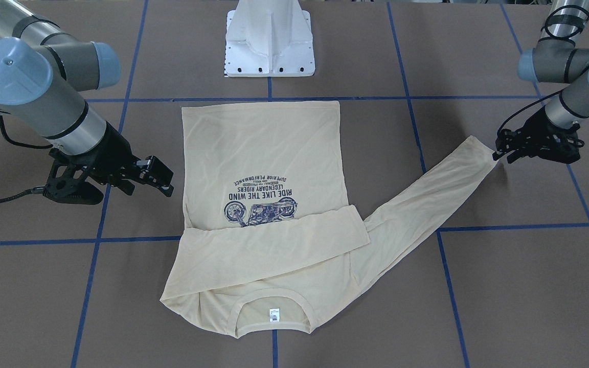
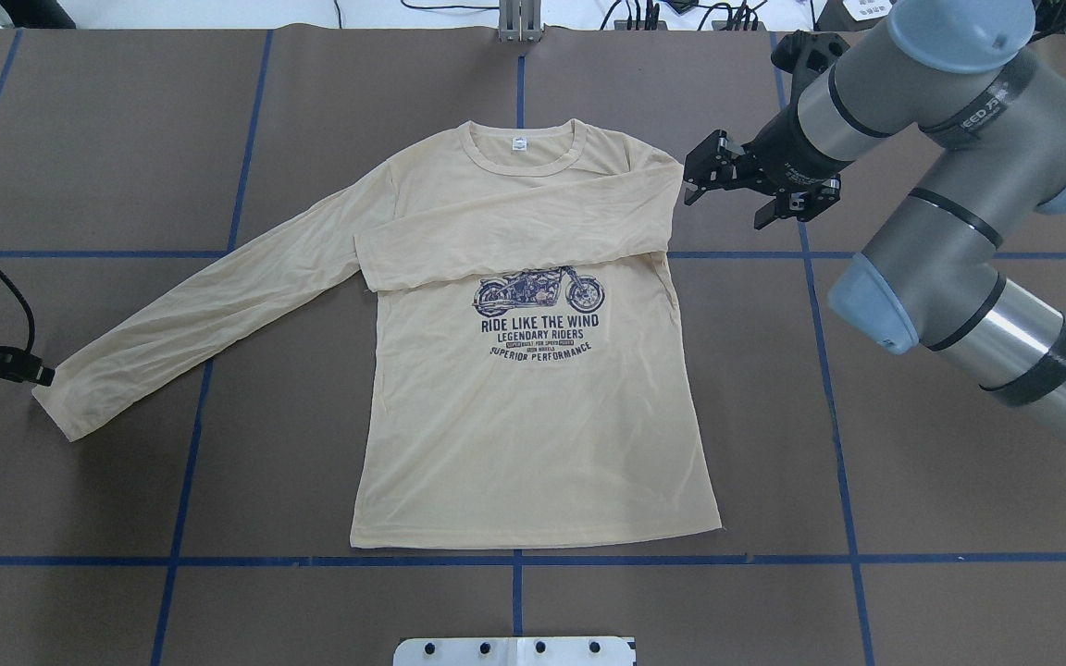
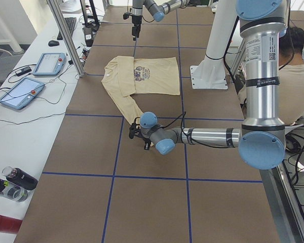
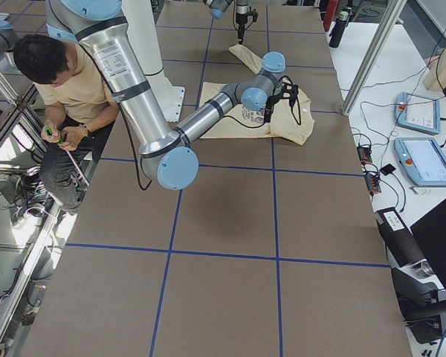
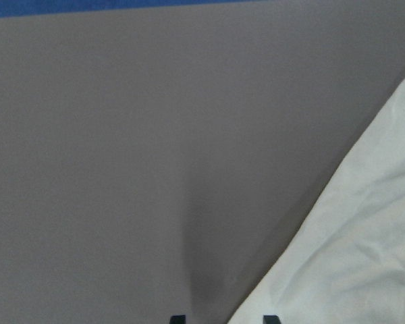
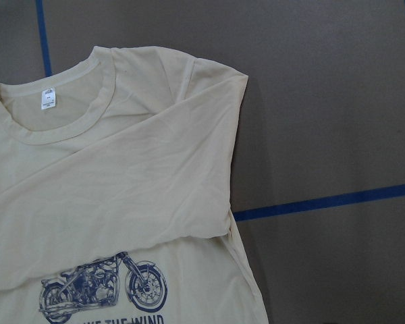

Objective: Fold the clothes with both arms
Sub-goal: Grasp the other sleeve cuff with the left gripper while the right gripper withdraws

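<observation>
The cream-yellow shirt [image 2: 533, 416] lies flat, print up, collar [image 2: 522, 157] away from the robot. One sleeve [image 2: 514, 231] is folded across the chest. The other sleeve [image 2: 209, 305] stretches out sideways, its cuff [image 2: 66, 407] next to my left gripper [image 2: 33, 375]. The left wrist view shows that gripper's two fingertips [image 5: 177, 318] apart, low over the table, with the cuff's edge [image 5: 364, 236] between and beside them. My right gripper [image 2: 692, 180] is open and empty, hovering just beside the folded shoulder; its wrist view shows the collar and tag [image 6: 48, 100].
The white pedestal base [image 1: 270, 38] stands at the robot's side of the table. Blue tape lines [image 2: 514, 560] cross the brown table. Control tablets [image 3: 20, 93] and bottles [image 3: 10, 185] sit off the far side. A seated person [image 4: 59, 89] is behind the robot.
</observation>
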You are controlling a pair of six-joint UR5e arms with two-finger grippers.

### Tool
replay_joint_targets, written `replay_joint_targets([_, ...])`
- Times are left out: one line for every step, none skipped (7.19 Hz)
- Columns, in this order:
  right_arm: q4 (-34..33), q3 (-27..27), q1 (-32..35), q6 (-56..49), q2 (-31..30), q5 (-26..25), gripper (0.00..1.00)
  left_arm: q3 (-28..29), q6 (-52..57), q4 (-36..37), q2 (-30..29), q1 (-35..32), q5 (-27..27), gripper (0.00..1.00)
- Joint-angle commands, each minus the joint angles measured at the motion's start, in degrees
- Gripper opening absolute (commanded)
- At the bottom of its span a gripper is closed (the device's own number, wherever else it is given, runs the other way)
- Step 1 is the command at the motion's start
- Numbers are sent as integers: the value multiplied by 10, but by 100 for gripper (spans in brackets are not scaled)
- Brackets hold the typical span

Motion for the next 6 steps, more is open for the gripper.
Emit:
replay_joint_targets([1,-4,-2,1,1,-1,92,1,-1,1,0,7,-1,48])
replay_joint_targets([1,-4,-4,1,2,-1,93,1,-1,2,0,9,-2,47])
replay_joint_targets([1,-5,-4,1,2,-1,93,2,0,3,0,9,-2,46])
replay_joint_targets([1,-4,-4,1,3,-1,93,8,0,1,0,9,-2,46])
replay_joint_targets([0,-5,-4,1,4,-1,93,9,0,1,0,9,-5,45])
replay_joint_targets([0,-4,-4,2,6,-1,93,9,0,1,2,10,-5,44])
